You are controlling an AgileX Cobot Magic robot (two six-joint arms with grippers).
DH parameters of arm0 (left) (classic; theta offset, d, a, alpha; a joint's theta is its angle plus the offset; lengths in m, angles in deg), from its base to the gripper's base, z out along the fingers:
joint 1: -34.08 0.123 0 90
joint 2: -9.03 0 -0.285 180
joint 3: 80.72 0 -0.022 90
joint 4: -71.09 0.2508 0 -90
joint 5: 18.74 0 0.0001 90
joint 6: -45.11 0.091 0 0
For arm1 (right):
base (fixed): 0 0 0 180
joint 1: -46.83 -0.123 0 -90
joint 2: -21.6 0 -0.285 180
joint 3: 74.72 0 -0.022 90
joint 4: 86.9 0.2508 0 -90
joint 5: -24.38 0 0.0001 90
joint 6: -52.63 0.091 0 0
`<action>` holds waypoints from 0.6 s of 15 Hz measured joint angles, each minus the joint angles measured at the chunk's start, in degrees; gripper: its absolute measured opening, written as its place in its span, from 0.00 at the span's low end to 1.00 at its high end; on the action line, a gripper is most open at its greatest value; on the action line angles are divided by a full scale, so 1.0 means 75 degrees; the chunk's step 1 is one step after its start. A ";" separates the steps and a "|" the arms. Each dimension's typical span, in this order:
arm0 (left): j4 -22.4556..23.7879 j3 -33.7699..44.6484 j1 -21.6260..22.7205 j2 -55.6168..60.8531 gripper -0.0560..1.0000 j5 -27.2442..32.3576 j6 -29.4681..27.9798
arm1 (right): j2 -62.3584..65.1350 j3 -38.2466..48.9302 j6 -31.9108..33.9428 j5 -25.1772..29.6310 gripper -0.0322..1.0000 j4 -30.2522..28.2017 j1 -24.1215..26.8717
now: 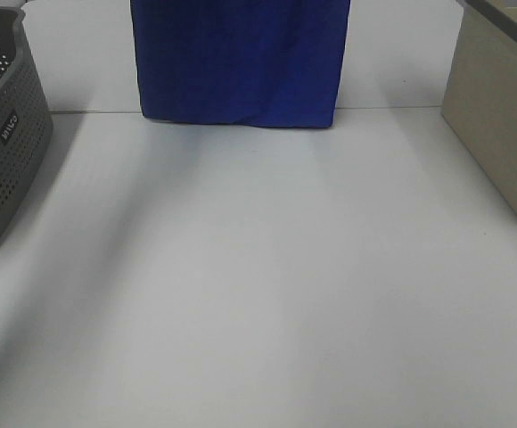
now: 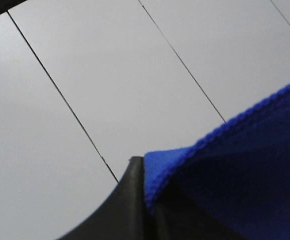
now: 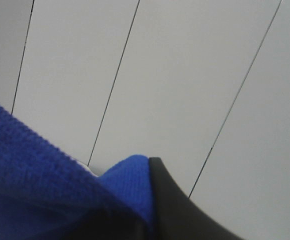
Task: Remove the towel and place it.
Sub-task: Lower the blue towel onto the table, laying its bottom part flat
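The royal-blue towel [image 1: 239, 59] hangs as a flat sheet at the far middle of the exterior high view. Its lower hem sits near the table's back edge and its top runs out of frame. Neither gripper shows in that view. In the left wrist view my left gripper [image 2: 146, 200] is shut on one upper corner of the towel [image 2: 245, 170]. In the right wrist view my right gripper [image 3: 144, 210] is shut on the other corner of the towel [image 3: 40, 175]. Both wrist cameras face a pale panelled wall behind the cloth.
A grey perforated basket [image 1: 4, 134] stands at the left edge of the white table [image 1: 258, 285]. A beige bin [image 1: 499, 107] stands at the right edge. A soft shadow runs across the table's left side.
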 joint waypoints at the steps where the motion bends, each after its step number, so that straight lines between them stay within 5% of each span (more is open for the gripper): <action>1: -0.0008 0.0000 -0.0053 0.0000 0.05 0.0191 0.0000 | 0.0000 0.0000 0.0000 0.0176 0.05 0.0000 0.0000; 4: -0.0008 0.0000 -0.0275 0.0000 0.05 0.0909 0.0000 | 0.0008 0.0000 0.0008 0.0863 0.05 0.0000 0.0000; 9: -0.0795 0.0000 -0.0817 0.0367 0.05 0.5416 0.0313 | 0.0374 0.0000 0.1016 0.3644 0.05 -0.0237 0.0008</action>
